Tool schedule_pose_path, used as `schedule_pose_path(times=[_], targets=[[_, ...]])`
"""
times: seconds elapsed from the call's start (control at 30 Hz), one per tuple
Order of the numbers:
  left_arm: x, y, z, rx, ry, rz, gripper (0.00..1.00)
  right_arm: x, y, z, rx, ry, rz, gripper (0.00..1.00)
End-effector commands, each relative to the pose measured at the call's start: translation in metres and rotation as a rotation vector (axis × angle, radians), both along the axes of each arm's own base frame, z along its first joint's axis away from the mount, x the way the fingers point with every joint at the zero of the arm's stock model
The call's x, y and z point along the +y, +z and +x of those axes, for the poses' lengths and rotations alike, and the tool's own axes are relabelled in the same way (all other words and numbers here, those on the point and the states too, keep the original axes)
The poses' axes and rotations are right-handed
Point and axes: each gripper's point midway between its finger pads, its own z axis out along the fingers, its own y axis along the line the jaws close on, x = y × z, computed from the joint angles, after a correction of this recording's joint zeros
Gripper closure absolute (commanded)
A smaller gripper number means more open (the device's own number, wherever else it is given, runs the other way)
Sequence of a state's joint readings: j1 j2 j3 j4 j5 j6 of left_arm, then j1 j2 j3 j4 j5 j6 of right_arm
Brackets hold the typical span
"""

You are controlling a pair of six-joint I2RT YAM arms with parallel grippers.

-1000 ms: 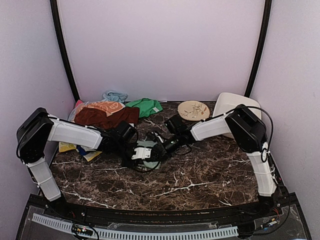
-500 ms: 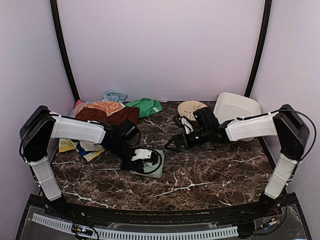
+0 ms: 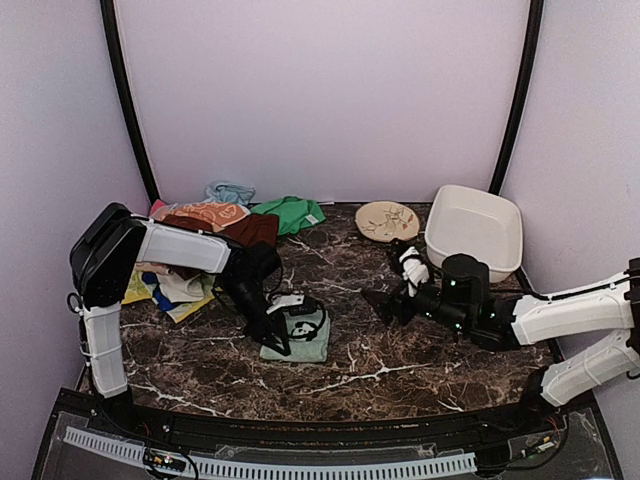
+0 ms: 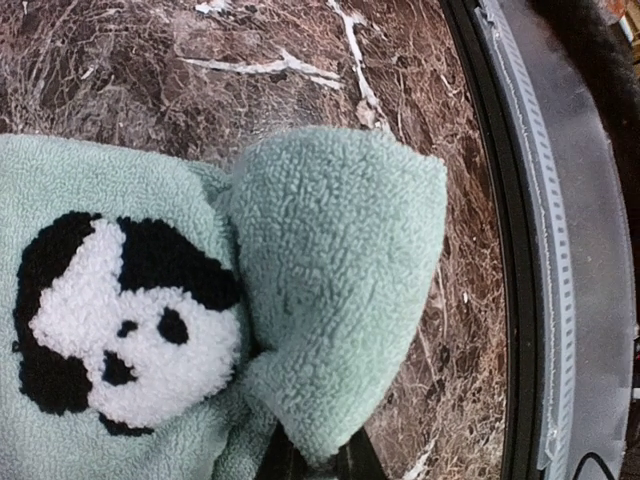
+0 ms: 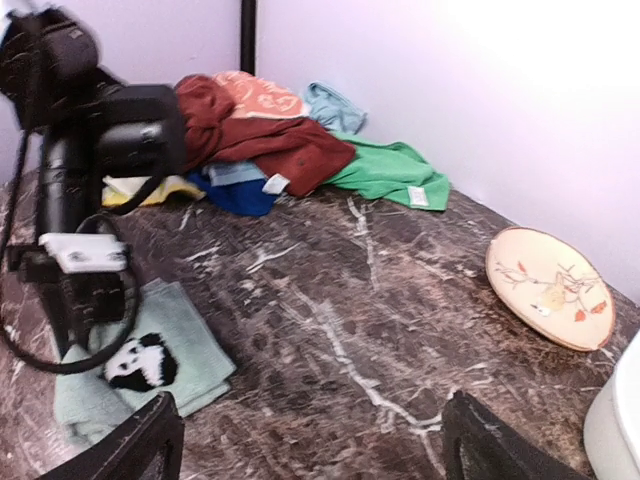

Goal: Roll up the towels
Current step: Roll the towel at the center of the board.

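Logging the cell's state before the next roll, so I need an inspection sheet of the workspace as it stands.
Surface: dark veined marble table; no spills seen.
Job's things: mint towel with a panda patch lies centre-left, one corner folded over; pile of towels heaped at back left, unrolled.
Clutter: patterned plate and white tub at back right.
Grippers: left gripper shut on the mint towel's folded corner; right gripper open, holding nothing.
Cables: black cable loops from the left wrist over the mint towel.
Surroundings: pale lilac walls, black poles in the back corners.
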State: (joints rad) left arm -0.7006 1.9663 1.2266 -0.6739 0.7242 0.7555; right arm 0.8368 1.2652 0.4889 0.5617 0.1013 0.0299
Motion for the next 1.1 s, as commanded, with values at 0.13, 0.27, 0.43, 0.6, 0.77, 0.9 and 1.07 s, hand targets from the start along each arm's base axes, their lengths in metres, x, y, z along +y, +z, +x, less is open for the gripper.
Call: schedule_pose_path(times=[0.13,0.27,0.43,0.6,0.77,0.9,1.07], targets=[[0.029,-0.036,-0.015,0.245,0.068,0.219,1.0,0.061,-0.022,-0.096,-0.371,0.382,-0.407,0.3],[0.031,-0.043,-0.013,0.253,0.074,0.261,1.0,0.1,-0.037,-0.135,-0.473,0.565,-0.527,0.37],[0.033,-0.049,-0.011,0.262,0.078,0.296,1.0,0.145,-0.068,-0.151,-0.547,0.704,-0.636,0.41],[0.035,-0.053,-0.009,0.249,0.078,0.31,1.0,0.178,-0.084,-0.135,-0.599,0.709,-0.67,0.43],[0.035,-0.052,-0.009,0.244,0.073,0.309,1.0,0.19,-0.098,-0.116,-0.548,0.707,-0.645,0.47],[0.035,-0.053,-0.009,0.241,0.07,0.306,1.0,0.183,-0.119,-0.103,-0.487,0.692,-0.663,0.52],[0.033,-0.049,-0.007,0.24,0.07,0.285,0.91,0.174,-0.143,-0.103,-0.428,0.706,-0.699,0.58]])
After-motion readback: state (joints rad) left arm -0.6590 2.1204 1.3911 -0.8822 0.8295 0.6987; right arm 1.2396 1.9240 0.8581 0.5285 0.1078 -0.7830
